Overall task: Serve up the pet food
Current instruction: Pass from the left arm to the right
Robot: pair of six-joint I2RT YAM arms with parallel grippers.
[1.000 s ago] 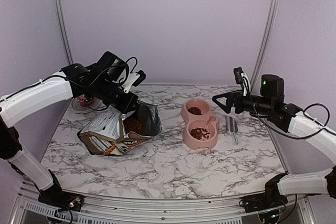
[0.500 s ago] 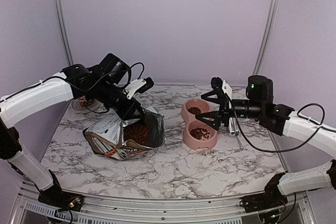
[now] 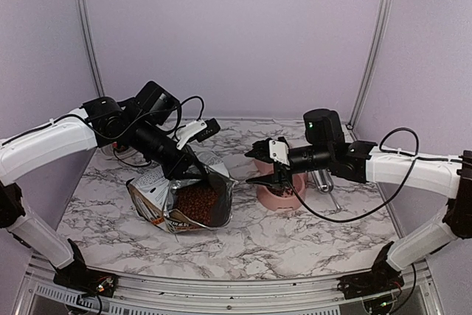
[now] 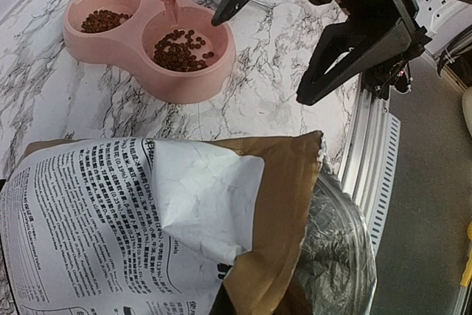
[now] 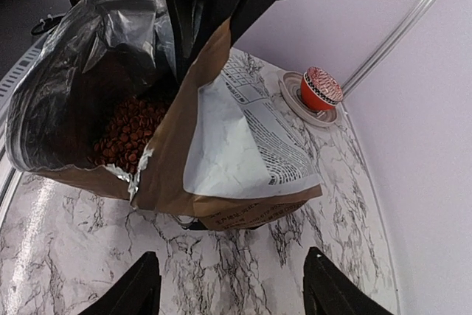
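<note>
A grey-veined marble desk [image 3: 295, 234] meets pale lilac walls [image 3: 236, 35]. The left jaws clamp the brown paper kibble bag [image 3: 158, 189]; the right jaws stand apart near the pink double bowl [image 3: 284, 195].

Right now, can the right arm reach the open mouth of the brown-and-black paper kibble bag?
Probably yes. The right gripper is open and faces the bag, only bare marble between; the left gripper pinches the rim, holding the mouth open.
</note>
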